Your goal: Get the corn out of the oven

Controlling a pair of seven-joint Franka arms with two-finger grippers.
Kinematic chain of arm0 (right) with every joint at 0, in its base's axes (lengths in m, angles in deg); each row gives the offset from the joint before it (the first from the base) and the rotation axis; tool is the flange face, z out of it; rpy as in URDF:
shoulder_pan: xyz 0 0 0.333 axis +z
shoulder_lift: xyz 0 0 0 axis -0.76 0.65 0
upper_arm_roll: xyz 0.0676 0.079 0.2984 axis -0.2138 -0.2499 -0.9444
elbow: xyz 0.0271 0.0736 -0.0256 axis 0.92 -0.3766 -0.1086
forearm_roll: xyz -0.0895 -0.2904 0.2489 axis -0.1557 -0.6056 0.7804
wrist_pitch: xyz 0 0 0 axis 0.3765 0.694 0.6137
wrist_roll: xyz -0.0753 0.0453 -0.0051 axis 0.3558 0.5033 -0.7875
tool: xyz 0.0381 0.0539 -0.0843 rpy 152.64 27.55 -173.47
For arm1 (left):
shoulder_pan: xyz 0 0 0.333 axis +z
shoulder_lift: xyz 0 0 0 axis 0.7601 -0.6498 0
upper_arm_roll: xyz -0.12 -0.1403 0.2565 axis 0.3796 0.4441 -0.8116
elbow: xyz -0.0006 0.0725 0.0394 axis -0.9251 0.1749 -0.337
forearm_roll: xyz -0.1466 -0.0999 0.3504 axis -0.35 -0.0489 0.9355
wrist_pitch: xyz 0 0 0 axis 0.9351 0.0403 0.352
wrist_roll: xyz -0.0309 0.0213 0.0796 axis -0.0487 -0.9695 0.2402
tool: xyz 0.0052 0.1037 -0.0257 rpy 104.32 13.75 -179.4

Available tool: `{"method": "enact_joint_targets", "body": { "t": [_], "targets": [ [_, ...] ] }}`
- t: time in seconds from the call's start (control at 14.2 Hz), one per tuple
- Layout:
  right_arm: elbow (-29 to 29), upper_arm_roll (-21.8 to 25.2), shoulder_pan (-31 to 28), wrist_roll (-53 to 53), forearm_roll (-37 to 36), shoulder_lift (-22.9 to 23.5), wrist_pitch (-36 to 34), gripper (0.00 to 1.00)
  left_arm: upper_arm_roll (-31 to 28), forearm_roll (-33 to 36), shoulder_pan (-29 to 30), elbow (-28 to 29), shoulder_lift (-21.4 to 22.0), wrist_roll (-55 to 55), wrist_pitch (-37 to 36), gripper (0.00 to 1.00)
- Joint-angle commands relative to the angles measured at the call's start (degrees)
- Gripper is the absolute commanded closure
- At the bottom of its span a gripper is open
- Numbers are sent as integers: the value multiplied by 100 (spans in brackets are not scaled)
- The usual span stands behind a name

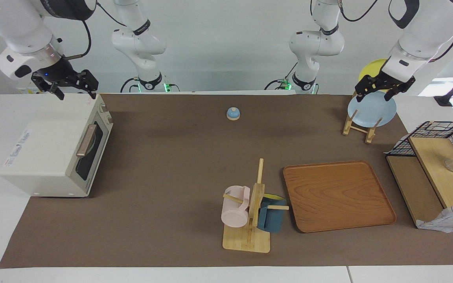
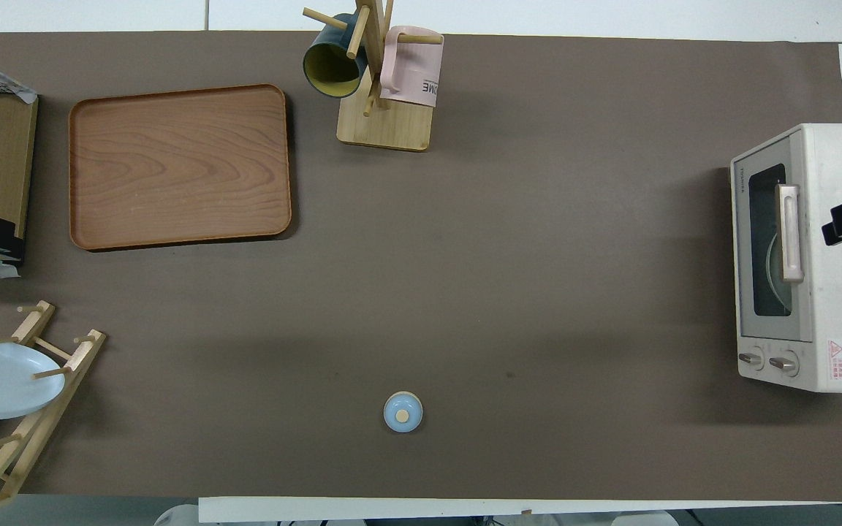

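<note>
1. Mug rack (image 1: 250,232) stands at the table edge farthest from the robots, a pink mug (image 1: 235,212) and a blue mug (image 1: 271,220) hung sideways on its pegs.
2. Just beside it, toward the left arm's end, a wooden tray (image 1: 336,196) lies flat on the brown mat (image 1: 171,177), with nothing on it.
3. At the right arm's end sits the oven (image 1: 49,157), its dark glass door (image 2: 766,219) shut, the tan handle (image 1: 86,140) across it and two knobs (image 2: 768,361) at the end of the front nearer to the robots.
4. The corn cannot be seen in either view; through the glass only a pale curved edge shows, and what it belongs to cannot be told.
5. The right gripper (image 1: 75,92) hangs in the air over the oven, fingers spread apart and holding nothing, clear of the handle.
6. The left gripper (image 1: 376,94) hangs in the air near the plate rack (image 1: 358,127) at the left arm's end, fingers likewise apart and holding nothing.
7. A pale blue plate (image 1: 372,112) stands on edge in that rack, with a yellow plate (image 1: 370,68) in a slot nearer to the robots.
8. A small blue bell (image 1: 233,113) rests mid-table, nearer to the robots than the mug rack and well apart from the oven.
9. A wooden shelf with a black wire basket (image 1: 431,169) fills the corner at the left arm's end, beside the tray.
</note>
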Motion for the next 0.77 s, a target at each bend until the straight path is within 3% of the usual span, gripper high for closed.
{"method": "enact_joint_targets", "body": {
  "t": [0.0, 0.42, 0.49, 0.7],
  "targets": [
    [-195, -31, -21, 55, 111, -148, 136, 0, -1, 117, 26, -31, 62, -87, -93, 0],
    [-379, -31, -12, 2, 111, -227, 171, 1, -19, -251, 157, 66, 132, -77, 100, 0],
    [-414, -31, -4, -7, 120, -236, 267, 18, -10, -269, 167, 66, 132, -87, 109, 0],
    [-1570, -31, 14, -558, 137, -665, 1397, 85, -1, -269, 132, 57, 132, -61, 83, 0]
  ]
}}
